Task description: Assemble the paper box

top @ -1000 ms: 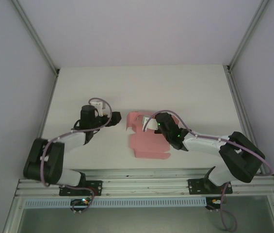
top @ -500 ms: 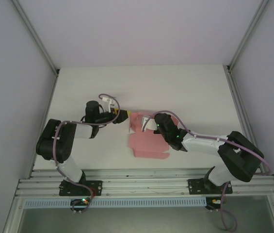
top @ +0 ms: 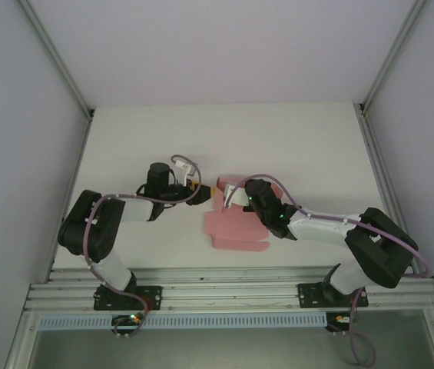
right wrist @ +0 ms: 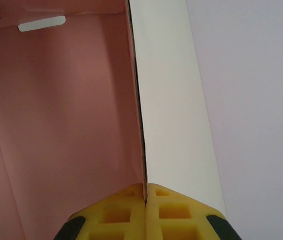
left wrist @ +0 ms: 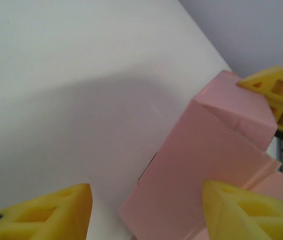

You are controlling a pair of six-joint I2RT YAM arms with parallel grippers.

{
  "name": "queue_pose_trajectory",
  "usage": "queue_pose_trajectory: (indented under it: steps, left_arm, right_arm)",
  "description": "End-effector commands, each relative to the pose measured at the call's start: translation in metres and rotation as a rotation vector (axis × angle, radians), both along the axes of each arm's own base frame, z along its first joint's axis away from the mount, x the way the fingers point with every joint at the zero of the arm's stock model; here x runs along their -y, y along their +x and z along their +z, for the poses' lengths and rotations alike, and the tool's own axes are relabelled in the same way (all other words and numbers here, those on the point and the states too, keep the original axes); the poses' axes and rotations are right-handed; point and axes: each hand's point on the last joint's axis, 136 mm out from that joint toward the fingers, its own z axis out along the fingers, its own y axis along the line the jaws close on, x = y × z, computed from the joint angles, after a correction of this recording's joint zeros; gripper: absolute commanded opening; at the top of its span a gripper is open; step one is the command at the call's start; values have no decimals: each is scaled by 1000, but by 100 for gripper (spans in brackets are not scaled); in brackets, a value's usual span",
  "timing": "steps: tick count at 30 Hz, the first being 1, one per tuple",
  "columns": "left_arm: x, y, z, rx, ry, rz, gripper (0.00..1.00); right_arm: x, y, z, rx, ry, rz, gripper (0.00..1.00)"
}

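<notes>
From above, the right arm (top: pixel 316 223) hides the upper right of the paper box (top: pixel 232 231). In the left wrist view the box runs off the bottom and right edges; the bottom edge cuts off the fingers of the left gripper (left wrist: pixel 146 192).

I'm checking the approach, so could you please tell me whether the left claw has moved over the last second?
Yes: the left claw moved right, away from the left frame rail, up to the paper box.
</notes>
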Motion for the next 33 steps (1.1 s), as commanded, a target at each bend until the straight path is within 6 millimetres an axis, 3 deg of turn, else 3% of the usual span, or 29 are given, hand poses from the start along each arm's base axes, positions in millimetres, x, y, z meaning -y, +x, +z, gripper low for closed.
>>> queue_pose_trajectory:
  steps: [1,11,20,33]
  left_arm:
    - [6,-4,3,67,83,-22,58]
    - [-2,-16,1,92,137,0,58]
    - [-8,-31,19,153,115,-15,58]
    - [25,-12,6,159,156,-51,49]
  right_arm:
    - [-3,-3,4,3,30,-1,0]
    - [2,-6,2,34,-24,-22,0]
    - [2,-8,6,35,-24,-10,0]
    - [-5,-14,6,32,-17,-2,0]
